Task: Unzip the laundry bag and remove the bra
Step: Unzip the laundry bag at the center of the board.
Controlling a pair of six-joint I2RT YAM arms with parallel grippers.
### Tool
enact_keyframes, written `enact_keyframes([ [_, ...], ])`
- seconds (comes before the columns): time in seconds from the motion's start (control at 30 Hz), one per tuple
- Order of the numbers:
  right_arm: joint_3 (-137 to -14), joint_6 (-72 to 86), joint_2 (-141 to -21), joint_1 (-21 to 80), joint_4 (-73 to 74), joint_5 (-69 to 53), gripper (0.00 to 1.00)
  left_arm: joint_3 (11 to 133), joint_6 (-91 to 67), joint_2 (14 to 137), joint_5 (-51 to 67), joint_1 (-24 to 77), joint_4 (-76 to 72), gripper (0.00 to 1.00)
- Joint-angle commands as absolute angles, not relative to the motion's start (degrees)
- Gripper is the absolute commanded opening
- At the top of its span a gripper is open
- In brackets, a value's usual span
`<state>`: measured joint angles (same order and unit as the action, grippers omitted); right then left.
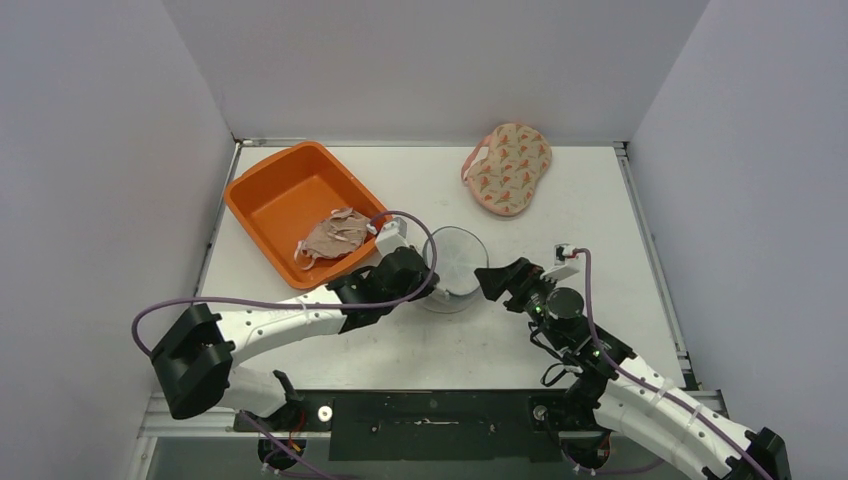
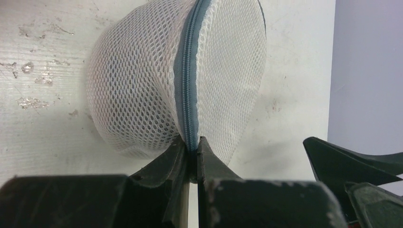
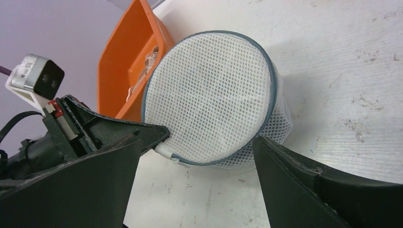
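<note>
left tool (image 2: 191,146) is pinched shut and right tool (image 3: 211,140) is spread wide. on the counter (image 1: 560,200), between the two, the laundry bag (image 1: 455,262) sits as a domed white mesh shell, flanked by the right tool's open fingers and touching the left tool's tips. it looks light, soft and springy, likely to slide if pulled unbraced. its grey zip (image 2: 186,76) is the place to grip, and the left tool pinches its near end.

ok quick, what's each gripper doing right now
left gripper: closed, pinching the laundry bag at its zipper seam
right gripper: open, facing the bag, holding nothing
</note>
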<state>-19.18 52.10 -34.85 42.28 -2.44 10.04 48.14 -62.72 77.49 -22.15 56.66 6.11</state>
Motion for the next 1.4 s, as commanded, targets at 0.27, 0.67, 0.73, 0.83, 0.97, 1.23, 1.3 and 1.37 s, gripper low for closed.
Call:
enact_keyframes([
  [0.27,-25.4,52.5,-33.1,41.3,8.0,17.6,0.90,60.3,-66.9,86.1,-28.3,56.7,21.1,0.00],
  [0.67,-21.5,45.6,-36.9,44.1,-9.4,-5.5,0.98,54.1,-64.6,78.0,-21.6,56.8,13.2,0.00],
  [0.73,-21.3,43.6,-39.5,45.9,-12.3,-6.5,0.96,51.8,-65.8,77.2,-19.7,56.3,10.8,0.00],
  [0.83,-19.3,42.0,-40.2,49.7,-17.0,-3.8,0.94,46.7,-67.0,75.2,-15.0,54.4,4.5,0.00],
  [0.97,-16.2,42.1,-38.6,51.5,-22.3,-3.0,0.91,43.7,-69.2,73.9,-13.3,52.3,1.2,0.00],
  [1.23,-13.6,44.9,-33.7,51.8,-20.7,1.8,0.79,43.6,-74.3,73.6,-12.1,51.8,2.8,0.00],
  [1.3,-13.6,46.0,-35.0,51.8,-20.6,0.9,0.75,44.1,-77.3,73.6,-11.3,51.4,3.6,0.00],
  [1.37,-13.0,47.2,-35.3,51.9,-22.3,0.4,0.72,44.6,-80.0,73.7,-10.4,51.3,4.0,0.00],
])
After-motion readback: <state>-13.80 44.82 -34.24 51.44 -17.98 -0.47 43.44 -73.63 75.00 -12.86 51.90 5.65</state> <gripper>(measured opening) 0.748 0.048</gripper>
